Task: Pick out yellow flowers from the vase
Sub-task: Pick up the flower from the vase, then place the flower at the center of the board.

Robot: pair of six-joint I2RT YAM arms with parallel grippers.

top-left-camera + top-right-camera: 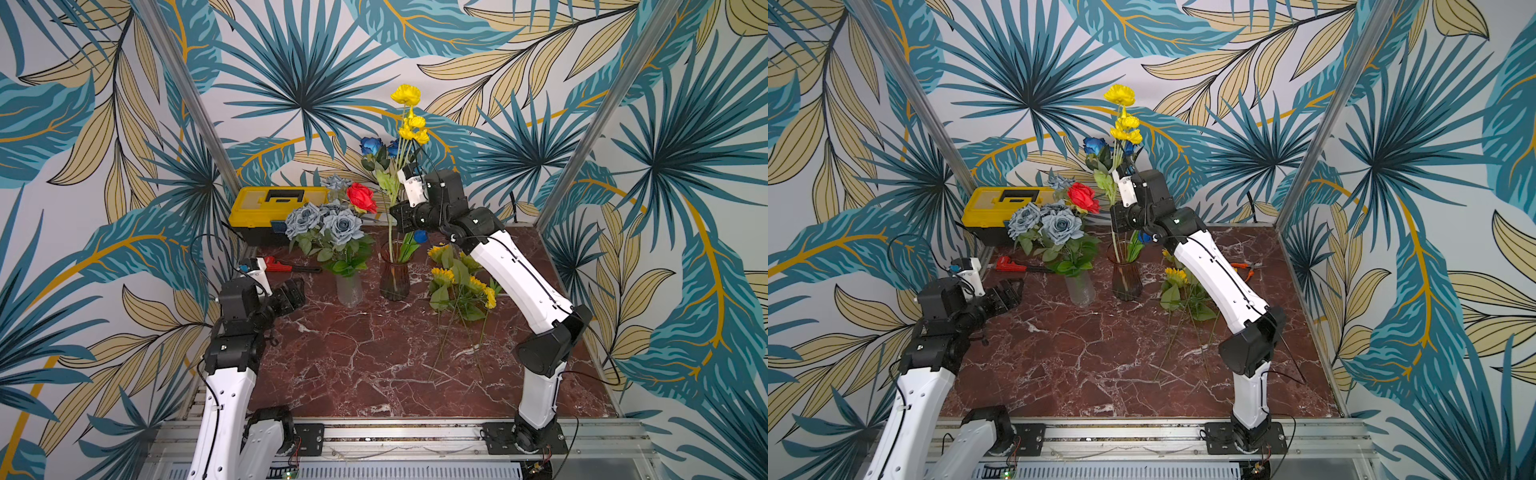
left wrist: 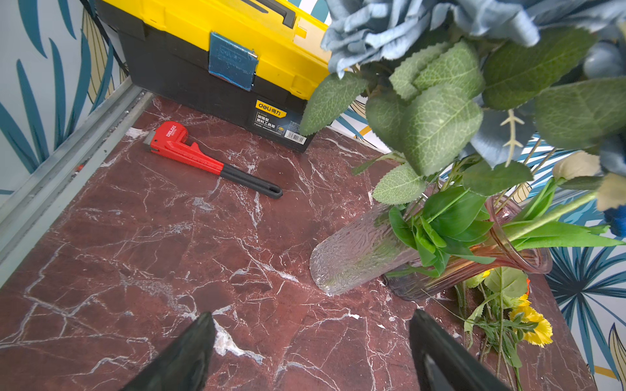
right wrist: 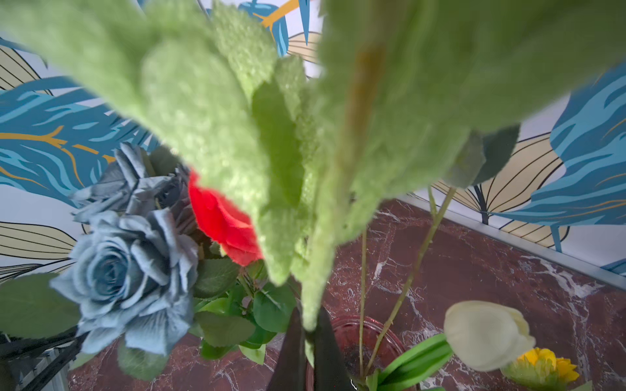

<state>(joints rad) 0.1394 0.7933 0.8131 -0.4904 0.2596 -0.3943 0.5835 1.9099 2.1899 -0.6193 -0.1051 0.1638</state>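
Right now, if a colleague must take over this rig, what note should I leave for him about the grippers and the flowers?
Left gripper: open, empty, hovering near the clear vase.
Right gripper: shut on the stem of the yellow pompom flowers, above the brown vase.
Done: sunflowers lie on the table, on the right arm's side of that vase.
Left to do: lift the pompom stem clear, lay it with the sunflowers, then check the pale tulip by the rim. Leave the blue roses in.
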